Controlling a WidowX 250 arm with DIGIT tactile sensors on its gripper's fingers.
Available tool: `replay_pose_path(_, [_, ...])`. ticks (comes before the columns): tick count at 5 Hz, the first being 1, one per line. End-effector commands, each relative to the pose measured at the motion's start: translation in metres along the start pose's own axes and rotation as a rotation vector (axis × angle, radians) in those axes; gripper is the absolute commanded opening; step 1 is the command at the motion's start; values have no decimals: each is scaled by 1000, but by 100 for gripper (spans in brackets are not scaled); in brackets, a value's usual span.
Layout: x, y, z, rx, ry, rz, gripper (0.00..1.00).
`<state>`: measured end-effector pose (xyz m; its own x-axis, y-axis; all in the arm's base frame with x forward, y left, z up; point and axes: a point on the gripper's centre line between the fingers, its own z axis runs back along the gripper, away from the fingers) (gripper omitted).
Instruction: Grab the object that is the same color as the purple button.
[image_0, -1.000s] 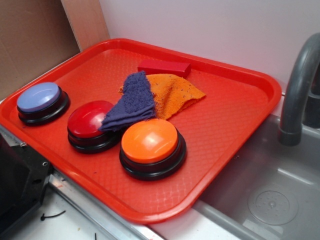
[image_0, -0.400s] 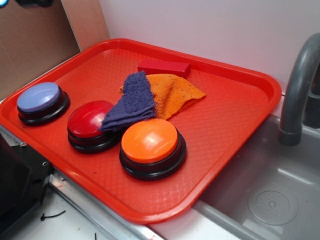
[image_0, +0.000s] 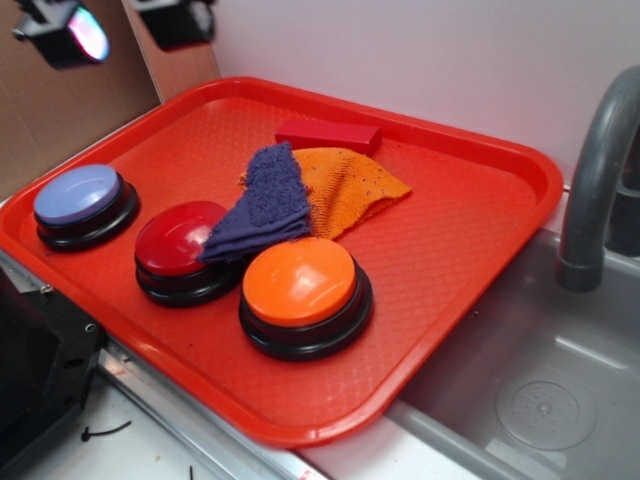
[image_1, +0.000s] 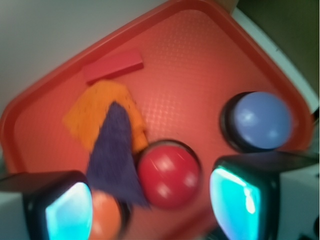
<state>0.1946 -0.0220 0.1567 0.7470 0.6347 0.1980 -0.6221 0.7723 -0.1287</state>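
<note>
The purple cloth (image_0: 262, 205) is lying mid-tray, a floppy knitted triangle folded over itself, dark purple-navy. Its near corner is draped onto the edge of the red button (image_0: 183, 250) and its tip comes right up to the orange button (image_0: 303, 293). Its right side lies on top of the orange cloth (image_0: 350, 187), so the two are touching along a good stretch. Just past them, toward the far rim, is the red block (image_0: 328, 134). The purple button (image_0: 83, 203), a pale lavender-blue dome on a black base, sits off at the left end of the tray (image_0: 480, 240), apart from the rest.

The gripper (image_1: 150, 200) is up high at the far-left corner, nothing in it, jaws spread wide. In the wrist view the two pads frame the bottom of the shot with the purple cloth between them.

If I were doing this, I'd say it's all approach right now: come across and down over the far, thicker end of the purple cloth, away from both buttons. Pinch a fold of purple only, since catching the orange knit underneath looks like the easy mistake. It's limp, so I'd expect it to droop and drag once lifted, and the corner on the red button might snag a bit.

To the right of the tray there's a sink (image_0: 540, 390) with a grey faucet (image_0: 600, 170).
</note>
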Motion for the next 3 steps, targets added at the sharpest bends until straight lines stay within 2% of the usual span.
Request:
replay_pose_path(1, [15,-30,-58,-3,27,60,100])
replay_pose_path(3, [7,-39,-100,74,20,32,100])
